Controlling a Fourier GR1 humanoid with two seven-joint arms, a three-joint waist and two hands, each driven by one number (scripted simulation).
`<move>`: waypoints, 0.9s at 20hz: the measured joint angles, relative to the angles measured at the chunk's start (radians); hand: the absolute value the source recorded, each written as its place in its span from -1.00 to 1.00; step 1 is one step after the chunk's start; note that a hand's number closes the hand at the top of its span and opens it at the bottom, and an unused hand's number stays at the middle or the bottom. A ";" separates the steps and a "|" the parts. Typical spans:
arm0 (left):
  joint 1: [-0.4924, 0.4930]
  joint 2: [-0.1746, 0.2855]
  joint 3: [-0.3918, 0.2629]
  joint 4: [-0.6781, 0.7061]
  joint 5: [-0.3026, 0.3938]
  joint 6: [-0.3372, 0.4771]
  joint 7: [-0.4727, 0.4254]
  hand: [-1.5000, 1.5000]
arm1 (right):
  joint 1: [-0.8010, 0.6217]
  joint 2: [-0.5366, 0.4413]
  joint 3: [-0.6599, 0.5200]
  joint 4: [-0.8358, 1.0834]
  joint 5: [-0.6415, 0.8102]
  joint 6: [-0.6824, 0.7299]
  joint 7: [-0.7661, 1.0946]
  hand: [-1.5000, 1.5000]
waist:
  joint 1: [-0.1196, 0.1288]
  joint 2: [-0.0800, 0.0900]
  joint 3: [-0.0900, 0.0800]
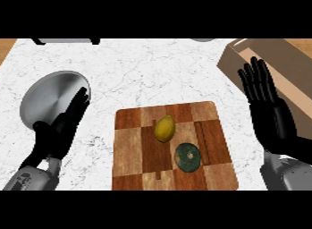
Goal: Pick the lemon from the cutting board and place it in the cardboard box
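On the counter (151,71), the box (293,60) stands open at the far right, and the part of its inside that shows holds nothing; its right end runs out of view. The board (135,147) lies at centre, well apart from the box. A steel plate (46,96) at the left carries nothing that shows. The right hand (270,112) hangs between board and box with its fingers straight and slightly spread, holding nothing. The left hand (62,125) is also flat and unloaded, at the plate's near rim. The lemon (164,129) lies on the board's middle, with a dark green disc (187,156) just beside it, nearer the robot. The pick is not yet begun. The right hand looks the better choice: come down from above, curl round the lemon's narrow waist, and approach from the far side so the disc is not knocked.
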 measured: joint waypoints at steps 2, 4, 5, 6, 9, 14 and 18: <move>-0.005 0.005 -0.003 -0.005 -0.023 -0.007 -0.020 0.00 | 0.003 -0.011 -0.006 -0.055 0.044 -0.061 0.055 -1.00 | 0.003 0.001 0.005; -0.021 0.042 0.004 -0.023 -0.045 -0.024 -0.039 0.00 | 0.000 -0.039 -0.028 -0.099 0.110 -0.140 0.109 -1.00 | -0.002 -0.003 0.007; -0.034 0.066 0.009 -0.030 -0.060 -0.033 -0.050 0.00 | -0.007 -0.053 -0.038 -0.116 0.150 -0.184 0.139 -1.00 | -0.007 -0.006 0.007; -0.049 0.090 0.015 -0.033 -0.075 -0.040 -0.061 0.00 | -0.010 -0.073 -0.051 -0.138 0.188 -0.220 0.167 -1.00 | -0.018 -0.010 0.006; -0.065 0.126 0.015 -0.048 -0.100 -0.060 -0.080 0.00 | 0.048 -0.174 -0.044 -0.130 0.345 -0.275 0.281 -1.00 | -0.037 -0.012 0.003; -0.071 0.159 0.014 -0.077 -0.110 -0.112 -0.107 0.00 | 0.150 -0.233 0.060 -0.248 0.626 -0.354 0.457 -1.00 | -0.017 -0.006 0.008; -0.083 0.157 0.011 -0.077 -0.119 -0.133 -0.120 0.00 | 0.158 -0.275 0.166 -0.317 0.846 -0.303 0.596 -1.00 | 0.000 -0.001 0.009</move>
